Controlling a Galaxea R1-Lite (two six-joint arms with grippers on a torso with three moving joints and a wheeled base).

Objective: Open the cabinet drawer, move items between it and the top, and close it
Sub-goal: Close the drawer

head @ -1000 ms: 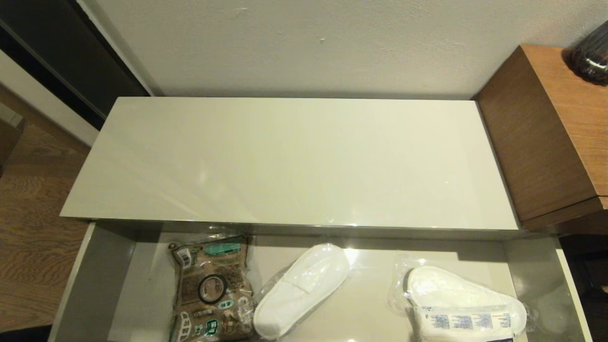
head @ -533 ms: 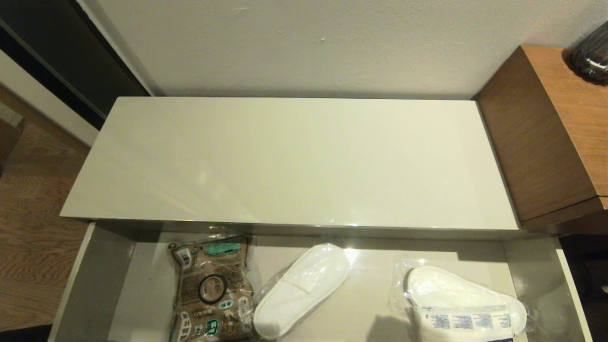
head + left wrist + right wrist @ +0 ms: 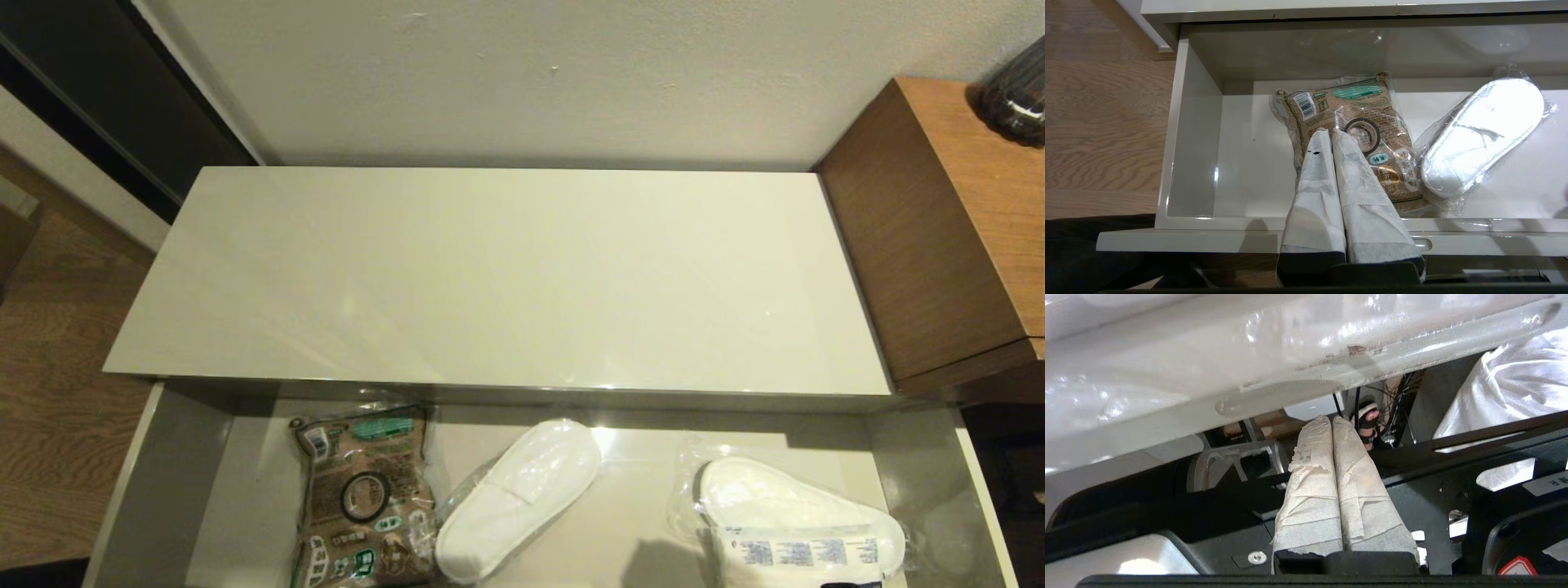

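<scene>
Drawer is sitting open below the top; the top is carrying nothing.

Left gripper is hanging over the drawer's front edge, fingers pressed together, holding nothing. Tips are pointing into the drawer, just short of the tape roll, which is lying flat on the brown bag. The roll is sitting slightly to one side of the tips, towards the slipper. The slipper's long axis is running diagonally across the drawer floor.

Right gripper is sitting beneath the drawer front, fingers together, empty.

The packet is lying across a second slipper at the drawer's right end.

Judgement: left arm is nearer the roll; fingers need opening before descending.
</scene>
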